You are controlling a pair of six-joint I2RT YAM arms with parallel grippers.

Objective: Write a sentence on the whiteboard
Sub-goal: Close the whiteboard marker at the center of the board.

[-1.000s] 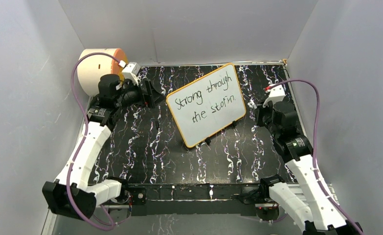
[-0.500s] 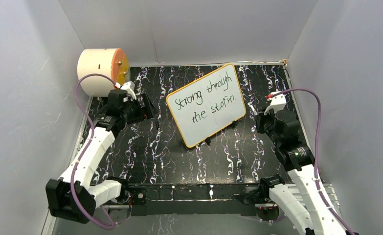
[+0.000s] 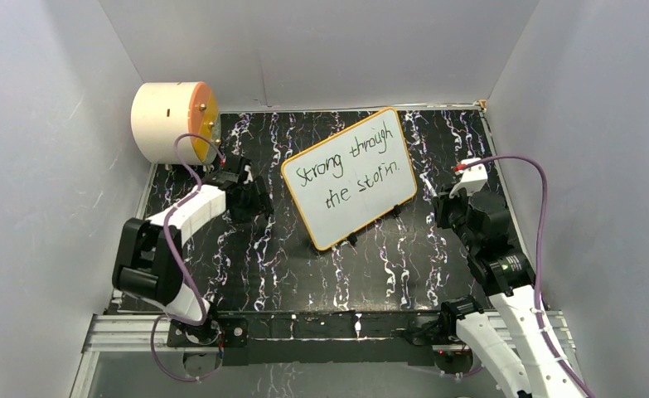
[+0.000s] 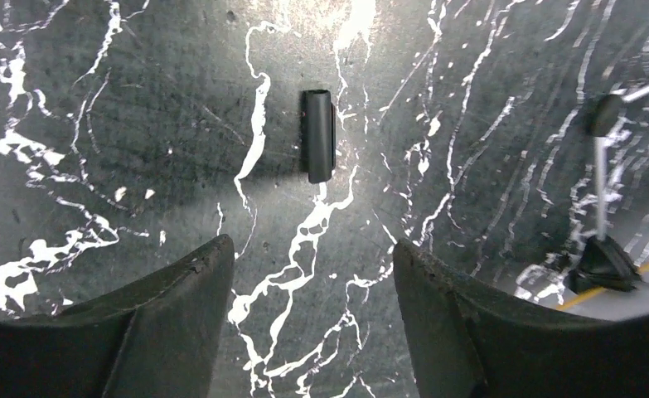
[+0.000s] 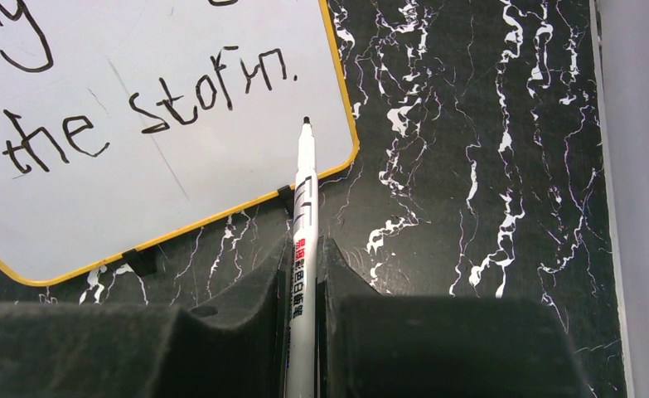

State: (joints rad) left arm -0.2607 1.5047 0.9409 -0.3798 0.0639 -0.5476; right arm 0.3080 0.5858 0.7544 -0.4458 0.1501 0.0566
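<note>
- Table: black marble-pattern top with white veins and fine scratches. Plain white walls close it in on three sides.
- Whiteboard: lies skewed at centre-back of the table, black feet toward the near side. It reads "Strong through the storm."
- Cream cylinder: far-left corner.
- Left gripper: jaws spread wide and empty, with a small black cap on the table beyond them.
- Right gripper: clamped on a white marker, tip over the board's corner; contact unclear.

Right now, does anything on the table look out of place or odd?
A small black tube, maybe a pen cap, lies loose on the table in front of the open left gripper. The whiteboard sits askew to the table's edges.
</note>
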